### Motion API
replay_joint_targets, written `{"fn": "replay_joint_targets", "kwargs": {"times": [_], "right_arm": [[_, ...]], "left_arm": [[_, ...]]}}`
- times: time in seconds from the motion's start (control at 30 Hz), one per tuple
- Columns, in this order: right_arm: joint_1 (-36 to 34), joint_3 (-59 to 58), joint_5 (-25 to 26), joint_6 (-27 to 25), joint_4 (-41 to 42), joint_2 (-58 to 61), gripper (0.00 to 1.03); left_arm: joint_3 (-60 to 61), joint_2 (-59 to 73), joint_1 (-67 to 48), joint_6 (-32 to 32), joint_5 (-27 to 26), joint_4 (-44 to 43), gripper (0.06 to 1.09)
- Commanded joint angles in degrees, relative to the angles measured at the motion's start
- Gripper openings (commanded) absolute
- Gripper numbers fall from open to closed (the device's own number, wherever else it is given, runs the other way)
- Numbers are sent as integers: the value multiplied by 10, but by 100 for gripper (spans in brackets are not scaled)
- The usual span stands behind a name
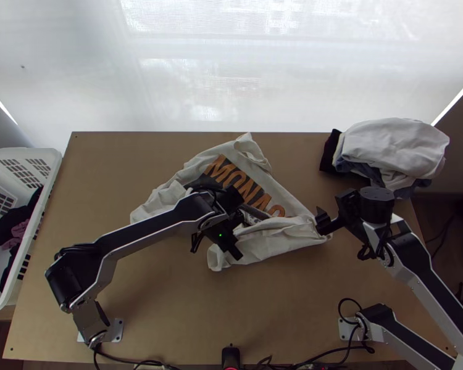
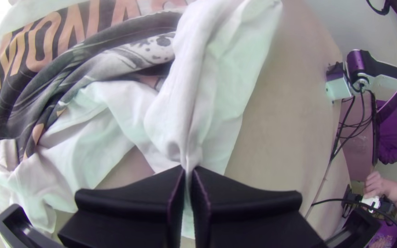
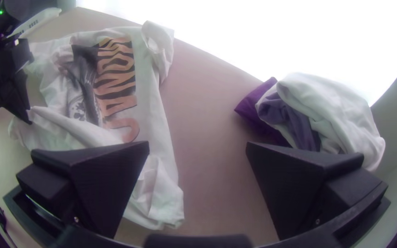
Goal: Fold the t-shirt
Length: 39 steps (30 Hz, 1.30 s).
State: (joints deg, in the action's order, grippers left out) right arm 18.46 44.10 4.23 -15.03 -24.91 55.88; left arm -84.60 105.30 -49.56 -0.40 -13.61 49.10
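A basket [image 1: 21, 155] of dark and pink clothes [image 1: 10, 223] stands at the table's [image 1: 170, 308] left edge; a clothes pile [image 1: 392, 148] lies at its far right corner.

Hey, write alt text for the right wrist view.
A rumpled white t-shirt with bold orange lettering lies partly spread on a wooden table, pinched by the left hand. The right hand is open in the foreground; a clothes pile lies farther off.

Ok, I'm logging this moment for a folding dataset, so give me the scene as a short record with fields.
t-shirt: printed, partly spread, partly bunched
left gripper: shut on a bunched part of the t-shirt
right gripper: open, near the t-shirt's edge
clothes pile: table's far right
basket: left of table, dark clothes inside
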Motion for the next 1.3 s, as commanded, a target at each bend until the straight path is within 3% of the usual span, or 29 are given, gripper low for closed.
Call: {"fn": "replay_joint_targets", "kwargs": {"times": [0.0, 0.43, 0.73, 1.07, 1.27], "right_arm": [[5, 11, -1, 1, 1, 6, 98], [46, 81, -1, 1, 14, 78, 98], [83, 144, -1, 3, 34, 153, 98], [142, 269, -1, 12, 69, 327, 98], [189, 385, -1, 40, 69, 466, 98]], "left_arm": [[40, -54, 16, 32, 4, 26, 9], [147, -236, 207, 88, 3, 108, 9], [169, -317, 373, 188, 6, 151, 9], [165, -330, 602, 335, 8, 158, 9], [169, -312, 668, 362, 8, 131, 9]]}}
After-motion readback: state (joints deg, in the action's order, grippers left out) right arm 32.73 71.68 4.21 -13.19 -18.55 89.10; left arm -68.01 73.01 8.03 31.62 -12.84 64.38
